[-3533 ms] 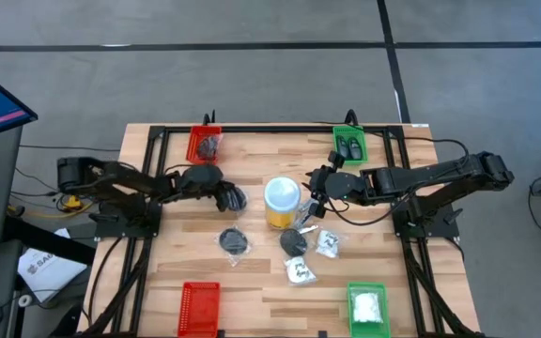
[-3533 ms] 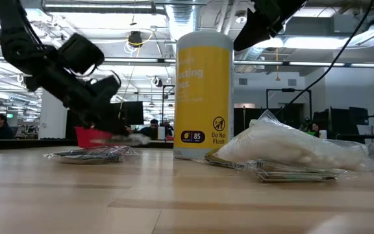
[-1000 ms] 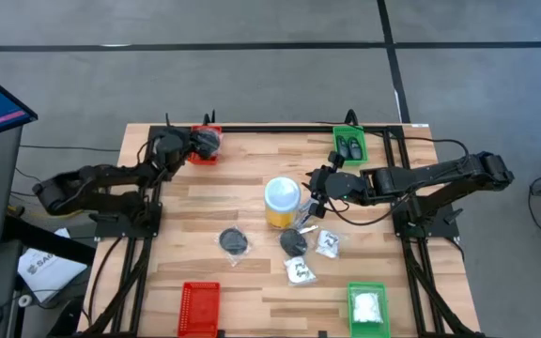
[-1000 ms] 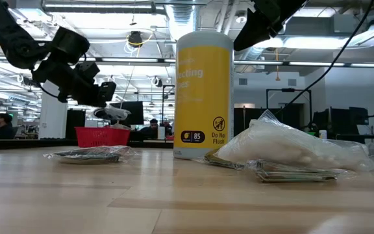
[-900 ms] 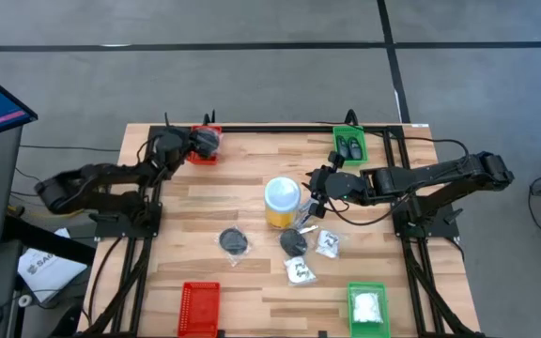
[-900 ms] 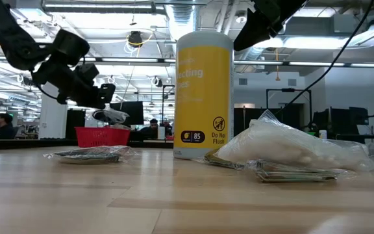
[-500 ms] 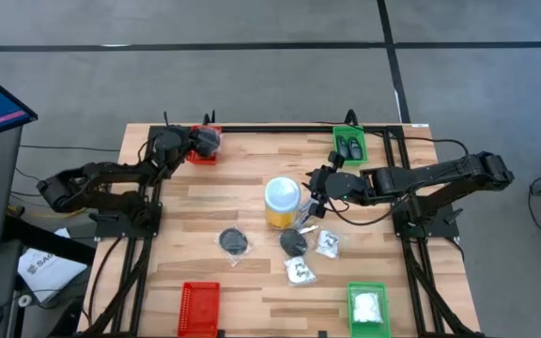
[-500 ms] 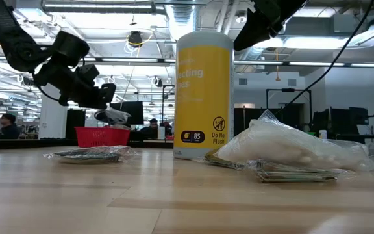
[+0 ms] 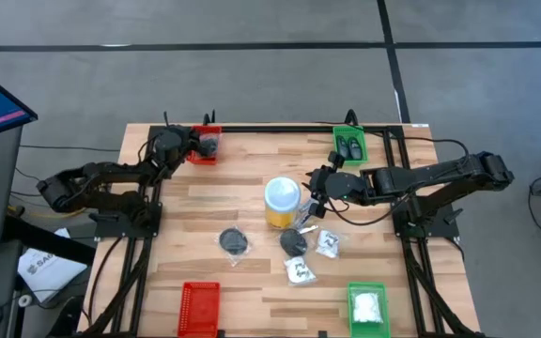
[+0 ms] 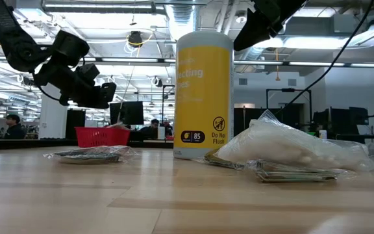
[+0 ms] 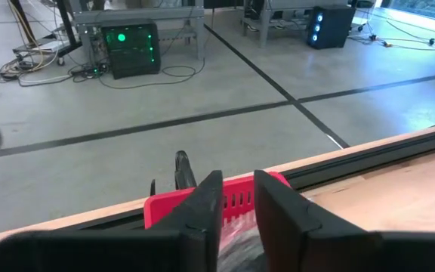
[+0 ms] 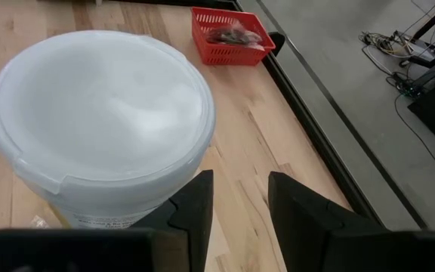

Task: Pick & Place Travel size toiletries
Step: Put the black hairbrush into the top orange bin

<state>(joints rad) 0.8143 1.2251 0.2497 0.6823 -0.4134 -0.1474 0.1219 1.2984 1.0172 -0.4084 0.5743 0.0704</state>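
Both arms are built of dark, near-black segments joined by rounded joint housings, and thin black cables are looped alongside them. Each base is bolted to a black metal frame. The left hand (image 11: 236, 208) and the right hand (image 12: 236, 198) are each formed of two matte black, flat-faced angular fingers.

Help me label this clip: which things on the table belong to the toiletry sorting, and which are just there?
Part of the job:
black round packet
second black packet
clear white packets
packets in the far red tray
left gripper

Just there:
yellow jar
right gripper
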